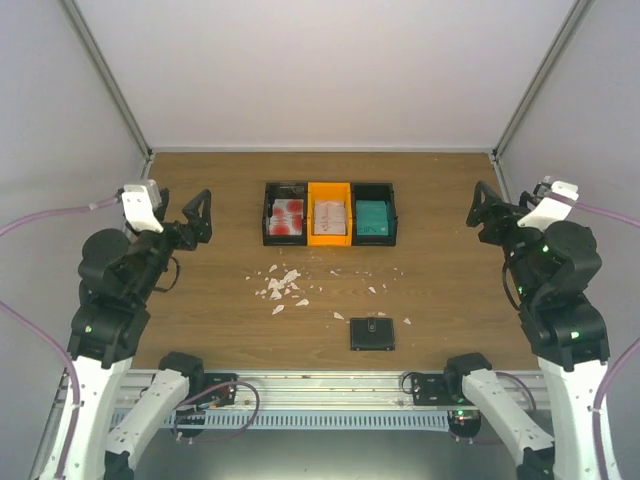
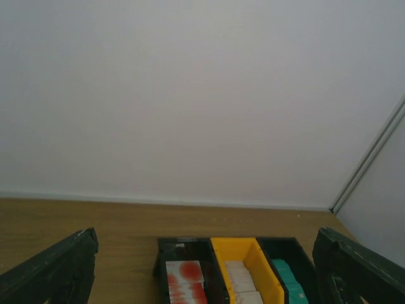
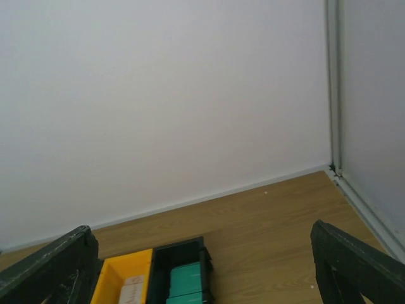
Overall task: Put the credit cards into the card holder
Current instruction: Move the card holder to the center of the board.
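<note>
Red-and-white credit cards (image 1: 288, 216) lie in a black bin, pale pinkish cards (image 1: 330, 216) in an orange bin, teal cards (image 1: 372, 217) in a second black bin, side by side at the table's back middle. They also show in the left wrist view: red-and-white (image 2: 185, 282), pale (image 2: 242, 283), teal (image 2: 290, 285). The right wrist view shows teal cards (image 3: 186, 284). The black card holder (image 1: 372, 333) lies closed near the front edge. My left gripper (image 1: 198, 217) is open and empty at the left. My right gripper (image 1: 483, 215) is open and empty at the right.
Small white scraps (image 1: 281, 285) are scattered on the wooden table (image 1: 220, 310) between the bins and the card holder. White walls enclose the table on three sides. A metal rail (image 1: 330, 392) runs along the front edge.
</note>
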Controlling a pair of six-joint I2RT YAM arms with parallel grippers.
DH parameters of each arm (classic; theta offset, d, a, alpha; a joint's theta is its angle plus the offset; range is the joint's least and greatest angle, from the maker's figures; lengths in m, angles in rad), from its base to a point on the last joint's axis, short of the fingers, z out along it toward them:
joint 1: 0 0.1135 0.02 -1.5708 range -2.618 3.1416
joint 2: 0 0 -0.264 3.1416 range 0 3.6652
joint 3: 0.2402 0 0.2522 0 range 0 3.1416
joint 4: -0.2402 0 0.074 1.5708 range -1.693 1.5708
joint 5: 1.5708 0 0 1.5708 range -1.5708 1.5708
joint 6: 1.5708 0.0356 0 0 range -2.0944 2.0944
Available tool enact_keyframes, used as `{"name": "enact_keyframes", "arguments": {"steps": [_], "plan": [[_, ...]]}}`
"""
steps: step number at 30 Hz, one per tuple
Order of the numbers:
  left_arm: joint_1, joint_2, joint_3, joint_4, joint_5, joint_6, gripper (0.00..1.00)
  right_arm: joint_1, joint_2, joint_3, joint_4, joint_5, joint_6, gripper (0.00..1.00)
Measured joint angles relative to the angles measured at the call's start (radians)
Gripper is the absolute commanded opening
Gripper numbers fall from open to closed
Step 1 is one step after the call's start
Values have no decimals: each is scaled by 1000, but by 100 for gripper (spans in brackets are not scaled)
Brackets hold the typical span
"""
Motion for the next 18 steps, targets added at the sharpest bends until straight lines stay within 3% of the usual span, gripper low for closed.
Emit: {"name": "enact_keyframes", "arguments": {"steps": [8,18], "plan": [[117,30,-71,18,166,-64,98,-211,1,-67,13,-186,3,99],[167,-45,-260,125,405,-157,99,-293,19,-236,29,-447,-33,98]]}}
